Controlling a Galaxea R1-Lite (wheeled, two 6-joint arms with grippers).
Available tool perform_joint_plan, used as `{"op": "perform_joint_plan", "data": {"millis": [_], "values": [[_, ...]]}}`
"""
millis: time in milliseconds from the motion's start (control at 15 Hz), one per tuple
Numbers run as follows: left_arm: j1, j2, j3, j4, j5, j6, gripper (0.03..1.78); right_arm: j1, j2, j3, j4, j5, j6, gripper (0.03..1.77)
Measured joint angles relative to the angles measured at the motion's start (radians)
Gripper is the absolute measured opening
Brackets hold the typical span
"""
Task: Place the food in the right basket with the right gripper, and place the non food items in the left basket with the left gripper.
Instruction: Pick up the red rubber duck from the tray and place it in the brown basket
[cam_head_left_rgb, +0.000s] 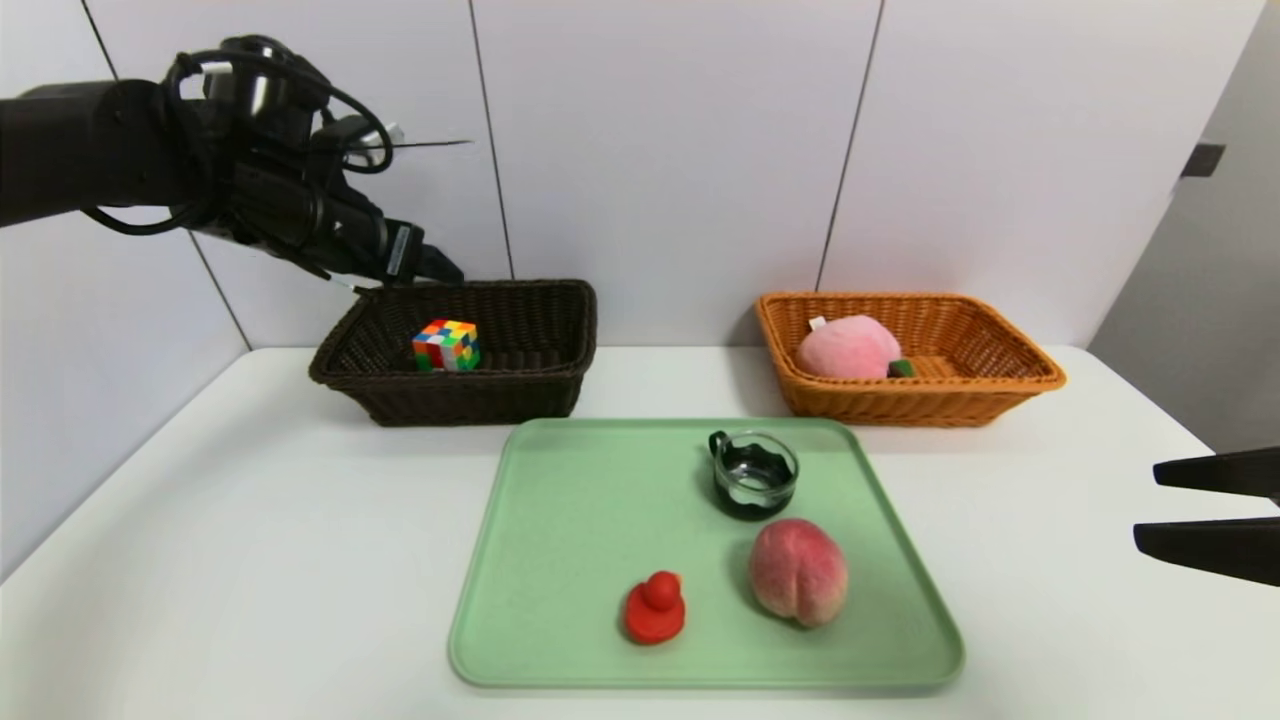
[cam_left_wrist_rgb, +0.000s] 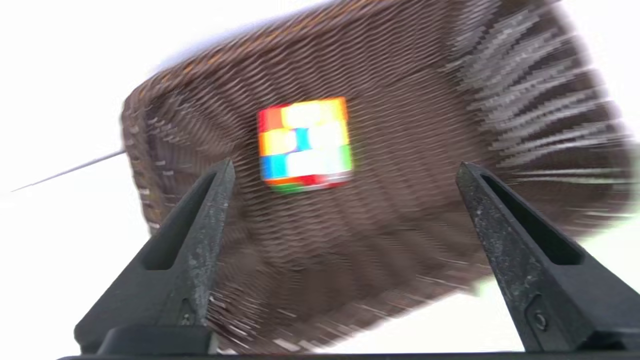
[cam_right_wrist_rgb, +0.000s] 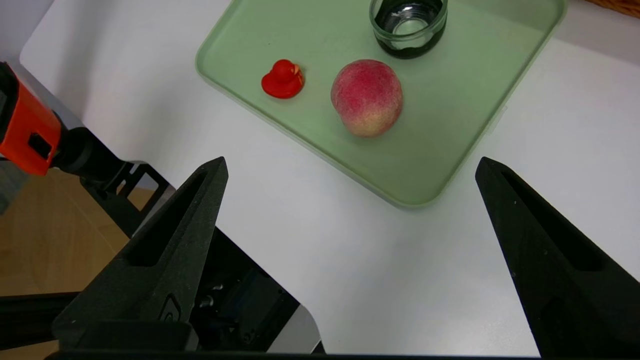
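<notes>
Green tray (cam_head_left_rgb: 570, 520) awaits sorting

Above the dark wicker basket (cam_head_left_rgb: 480, 398), the left gripper (cam_left_wrist_rgb: 345, 162) gapes empty; the right gripper (cam_head_left_rgb: 1145, 507), spread and empty, hangs beyond the tray's right side. Peach (cam_head_left_rgb: 798, 572), glass cup (cam_head_left_rgb: 754, 475), red toy duck (cam_head_left_rgb: 656, 608) sit trayed; Rubik's cube (cam_head_left_rgb: 446, 346) lies basketed, that placement seemingly done. Next, probably, a right-hand peach grasp.

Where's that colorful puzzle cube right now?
In the head view, the puzzle cube sits inside the dark basket on the robot's left, below the open left claw.
</notes>
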Motion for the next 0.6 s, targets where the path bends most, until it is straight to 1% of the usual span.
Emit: {"op": "perform_joint_plan", "data": {"millis": [200, 400, 533, 600], "values": [[-0.098, -0.090, 0.015, 0.087, -0.001, -0.054, 1.63, 0.000, -0.003, 0.011, -0.005, 0.001, -0.001, 1.71], [-0.209, -0.153, 0.021, 0.165, 0.001, -0.150, 1.65, 0.000, -0.003, 0.013, -0.008, 0.001, -0.001, 1.71], [-0.280, -0.183, 0.039, 0.186, 0.006, -0.214, 1.66, 0.000, -0.003, 0.013, -0.010, 0.002, -0.001, 1.71], [-0.312, -0.193, 0.051, 0.189, 0.018, -0.228, 1.67, 0.000, -0.003, 0.013, -0.010, 0.002, -0.001, 1.71]]}}
